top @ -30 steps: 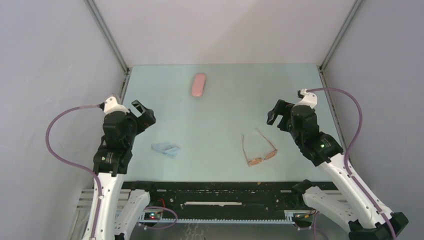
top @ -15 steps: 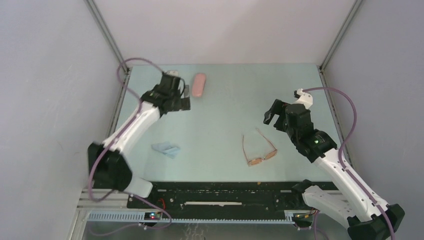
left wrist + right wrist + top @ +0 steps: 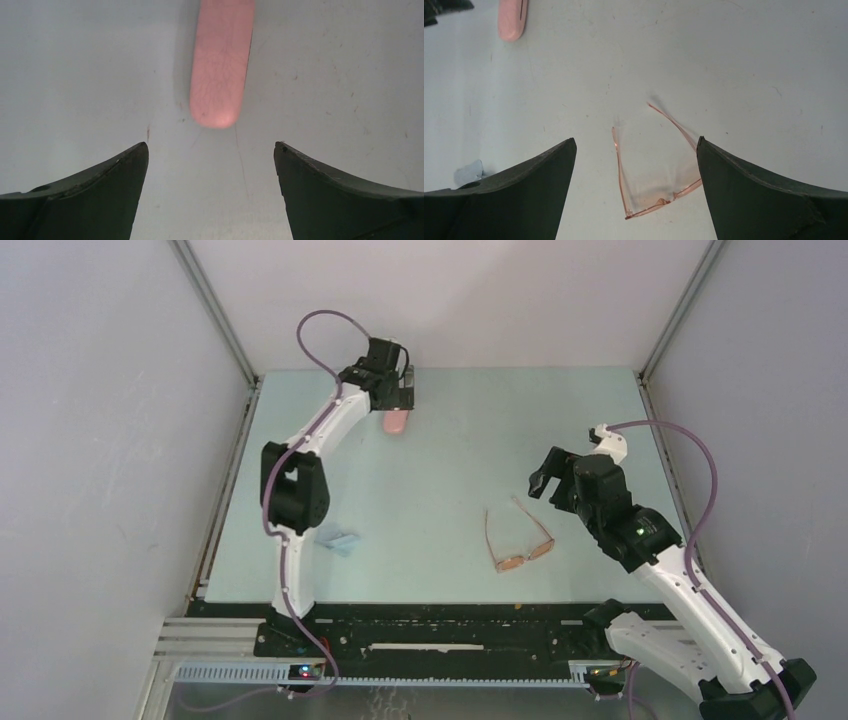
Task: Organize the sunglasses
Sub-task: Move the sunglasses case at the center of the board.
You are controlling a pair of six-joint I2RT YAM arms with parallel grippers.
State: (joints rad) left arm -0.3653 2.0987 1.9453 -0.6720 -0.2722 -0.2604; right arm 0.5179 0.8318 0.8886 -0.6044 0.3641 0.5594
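Lying apart: sunglasses (image 3: pixel 517 540), blue cloth (image 3: pixel 340 541), pink case (image 3: pixel 220 65) by left pincer (image 3: pixel 211 146).

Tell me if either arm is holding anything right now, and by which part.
Nothing is held. The left gripper stands open near the case, and the right gripper is open above the sunglasses, which lie untouched on the table.

No writing, label, brand mark, number or sign can be read in any of the views.
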